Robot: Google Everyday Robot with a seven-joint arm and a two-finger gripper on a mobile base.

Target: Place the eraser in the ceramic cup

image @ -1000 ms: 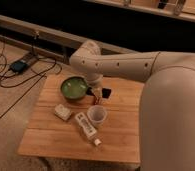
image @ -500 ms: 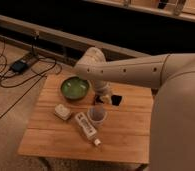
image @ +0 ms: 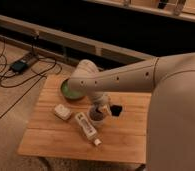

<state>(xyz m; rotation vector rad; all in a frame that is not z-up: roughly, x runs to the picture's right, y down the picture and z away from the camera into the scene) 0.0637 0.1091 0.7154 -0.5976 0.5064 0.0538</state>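
The white ceramic cup [image: 95, 116] stands near the middle of the wooden table [image: 131, 135]. My arm reaches in from the right and bends down over it. My gripper [image: 111, 109] hangs just above and to the right of the cup's rim. It is shut on the black eraser [image: 116, 110], which sits at the cup's right side, well above the table. The wrist hides the back of the cup.
A green bowl [image: 67, 90] sits at the back left of the table, half hidden by my arm. A cream block [image: 62, 111] lies left of the cup. A white bottle [image: 86, 125] lies on its side in front of it. Cables [image: 21, 65] run over the floor at the left.
My gripper has moved down and to the right with the eraser, from beside the bowl to the cup's right rim. The cup, bowl and block have not moved.
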